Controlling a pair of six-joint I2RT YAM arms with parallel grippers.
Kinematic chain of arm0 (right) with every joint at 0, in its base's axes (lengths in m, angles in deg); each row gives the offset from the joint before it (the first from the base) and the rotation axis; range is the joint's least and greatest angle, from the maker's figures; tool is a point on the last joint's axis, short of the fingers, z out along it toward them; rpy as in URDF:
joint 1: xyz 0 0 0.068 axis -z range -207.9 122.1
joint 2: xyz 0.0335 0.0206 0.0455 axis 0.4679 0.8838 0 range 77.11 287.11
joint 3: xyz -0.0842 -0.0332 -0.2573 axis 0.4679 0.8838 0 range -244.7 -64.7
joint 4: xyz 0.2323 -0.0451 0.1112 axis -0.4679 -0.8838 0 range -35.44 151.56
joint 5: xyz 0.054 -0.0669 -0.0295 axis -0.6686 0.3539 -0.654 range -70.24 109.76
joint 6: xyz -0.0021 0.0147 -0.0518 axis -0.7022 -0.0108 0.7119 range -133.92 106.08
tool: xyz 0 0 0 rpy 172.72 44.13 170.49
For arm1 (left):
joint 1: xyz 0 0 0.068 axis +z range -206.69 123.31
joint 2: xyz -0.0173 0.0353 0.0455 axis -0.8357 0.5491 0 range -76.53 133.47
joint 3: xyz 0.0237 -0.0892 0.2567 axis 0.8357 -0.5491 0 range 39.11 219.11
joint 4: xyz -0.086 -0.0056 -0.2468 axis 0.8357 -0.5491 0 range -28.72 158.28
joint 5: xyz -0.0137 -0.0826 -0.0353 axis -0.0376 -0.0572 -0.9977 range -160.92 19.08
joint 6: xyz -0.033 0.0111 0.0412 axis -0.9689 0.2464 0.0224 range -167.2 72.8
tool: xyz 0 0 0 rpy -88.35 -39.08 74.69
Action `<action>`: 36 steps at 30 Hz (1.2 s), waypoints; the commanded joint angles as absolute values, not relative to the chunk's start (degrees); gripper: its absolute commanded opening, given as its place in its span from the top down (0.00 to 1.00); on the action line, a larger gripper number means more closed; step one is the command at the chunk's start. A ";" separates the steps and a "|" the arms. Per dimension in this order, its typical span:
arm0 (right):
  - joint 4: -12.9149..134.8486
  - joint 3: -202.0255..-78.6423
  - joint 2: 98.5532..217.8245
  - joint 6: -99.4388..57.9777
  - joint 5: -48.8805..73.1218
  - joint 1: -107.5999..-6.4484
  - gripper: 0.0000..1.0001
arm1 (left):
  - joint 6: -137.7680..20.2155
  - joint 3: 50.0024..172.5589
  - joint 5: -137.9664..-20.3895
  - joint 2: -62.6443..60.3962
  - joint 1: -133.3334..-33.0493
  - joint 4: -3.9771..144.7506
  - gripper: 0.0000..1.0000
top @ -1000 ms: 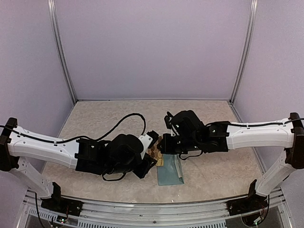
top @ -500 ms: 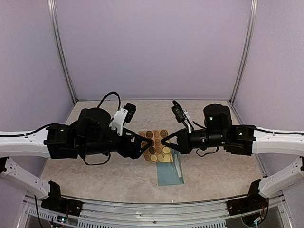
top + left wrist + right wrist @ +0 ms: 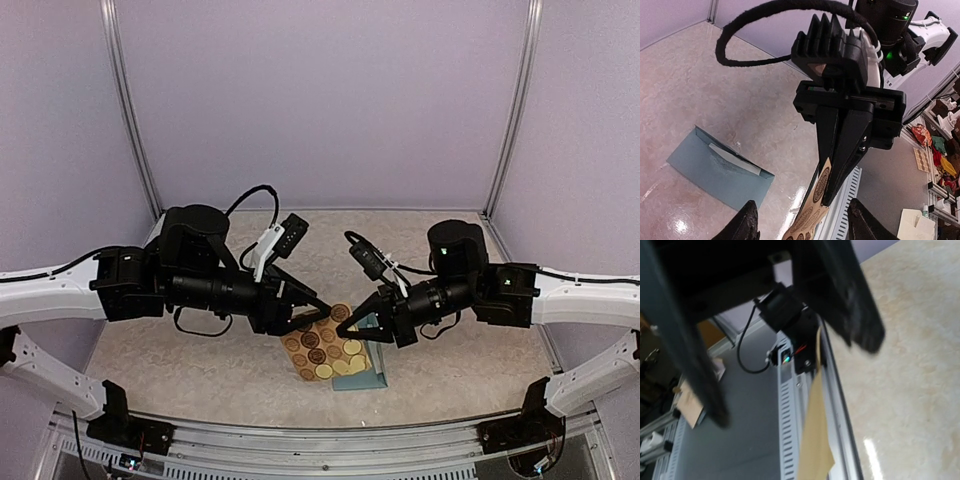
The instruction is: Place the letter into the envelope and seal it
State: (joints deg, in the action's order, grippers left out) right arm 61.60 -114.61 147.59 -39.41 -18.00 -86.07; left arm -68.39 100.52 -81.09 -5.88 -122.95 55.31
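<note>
The envelope (image 3: pixel 715 172) lies flat on the tabletop (image 3: pixel 700 90), with a pale strip showing at its flap. Sealing apparently remains. The right fingers (image 3: pixel 847 145) clench the sticker sheet (image 3: pixel 821 182) above it, while the left fingers (image 3: pixel 747 225) stand released, straddling the sheet.

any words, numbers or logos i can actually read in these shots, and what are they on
No text can be read in any view.
sticker sheet: the round stickers carry dark printed designs, too small and blurred to read as words.
envelope: no writing or stamp shows on the visible side.
</note>
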 commanded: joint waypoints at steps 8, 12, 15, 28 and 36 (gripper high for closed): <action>59.79 -116.57 148.50 -37.05 -23.47 -86.17 1.00 | -67.49 101.73 -89.36 -2.82 -123.18 57.29 0.56; 58.89 -116.82 148.83 -36.68 -23.23 -86.12 1.00 | -67.75 101.48 -90.99 -2.36 -123.14 58.60 0.69; 58.60 -116.82 148.63 -36.52 -22.69 -86.15 1.00 | -68.32 101.13 -92.02 -2.18 -123.20 59.62 0.87; 61.47 -112.85 140.51 -37.93 -14.56 -85.70 0.44 | -71.82 95.36 -91.30 -6.81 -123.09 66.68 1.00; 64.50 -109.96 137.77 -40.36 -13.58 -84.85 0.46 | -73.44 94.68 -92.39 -7.80 -123.18 69.02 1.00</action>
State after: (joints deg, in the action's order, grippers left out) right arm 61.94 -111.42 137.97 -38.71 -14.43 -85.35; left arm -72.45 95.51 -91.32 -6.49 -122.99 65.34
